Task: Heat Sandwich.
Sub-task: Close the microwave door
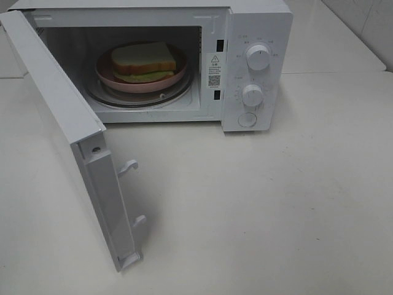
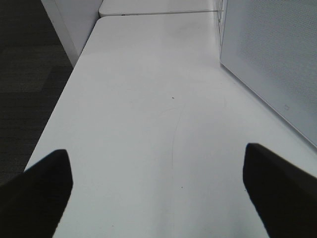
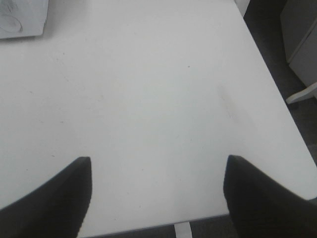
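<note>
Exterior high view gives you the sandwich (image 1: 144,61) inside the microwave (image 1: 258,24), which stands toward the far edge of the tabletop (image 1: 258,203). It lies flat on the pink plate (image 1: 104,72), white bread uppermost with the pale green filling showing along its near side, and the plate sits on the glass turntable (image 1: 101,93). The door (image 1: 55,98) is swung wide toward the near left corner of the tabletop, so the cavity stands open to you. Two round knobs, the upper knob (image 1: 258,57) and the lower knob (image 1: 253,95), sit on the control panel, with a round button (image 1: 247,119) beneath them. Your left gripper (image 2: 153,148) hangs over the tabletop with its two dark fingers spread wide and nothing between them but white surface. The door's perforated panel rises close beside it, and the tabletop's left edge runs along its other side. Your right gripper (image 3: 158,157) is likewise spread wide and holds nothing. It hangs above the tabletop near a corner, where the right edge and the near edge meet, and a corner of the microwave shows well ahead of it. The sandwich is therefore well apart from both grippers. It is in the cavity on its plate, while both grippers hang over the tabletop outside the microwave, the left one by the open door and the right one off toward the tabletop's right edge.
</note>
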Action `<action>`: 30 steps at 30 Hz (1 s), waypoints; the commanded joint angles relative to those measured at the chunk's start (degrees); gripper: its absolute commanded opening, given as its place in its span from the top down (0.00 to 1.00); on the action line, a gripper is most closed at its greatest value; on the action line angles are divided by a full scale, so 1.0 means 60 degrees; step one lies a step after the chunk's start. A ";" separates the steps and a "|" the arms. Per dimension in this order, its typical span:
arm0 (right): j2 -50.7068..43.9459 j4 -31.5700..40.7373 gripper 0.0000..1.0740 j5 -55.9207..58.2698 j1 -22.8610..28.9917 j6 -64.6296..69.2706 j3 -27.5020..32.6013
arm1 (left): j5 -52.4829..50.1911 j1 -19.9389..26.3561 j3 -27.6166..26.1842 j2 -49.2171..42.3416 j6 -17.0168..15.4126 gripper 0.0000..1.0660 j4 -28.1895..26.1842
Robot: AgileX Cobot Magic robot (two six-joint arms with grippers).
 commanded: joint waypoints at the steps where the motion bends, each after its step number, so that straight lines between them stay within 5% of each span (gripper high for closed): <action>1: -0.0793 0.0153 0.32 -0.0029 -0.0038 -0.0392 0.0010 | -0.0134 0.0010 0.0019 -0.0095 -0.0010 0.19 -0.0010; 14: -0.1346 0.0573 0.32 -0.0048 0.0019 -0.0917 0.0010 | -0.0134 0.0010 0.0019 -0.0048 -0.0010 0.19 -0.0010; 21: -0.1346 0.0850 0.20 -0.0048 0.0019 -0.1098 0.0010 | -0.0134 0.0010 0.0019 -0.0048 -0.0010 0.19 -0.0010; 30: -0.1346 0.1471 0.25 -0.0038 0.0019 -0.0831 0.0010 | -0.0134 0.0010 0.0019 -0.0048 -0.0010 0.19 -0.0010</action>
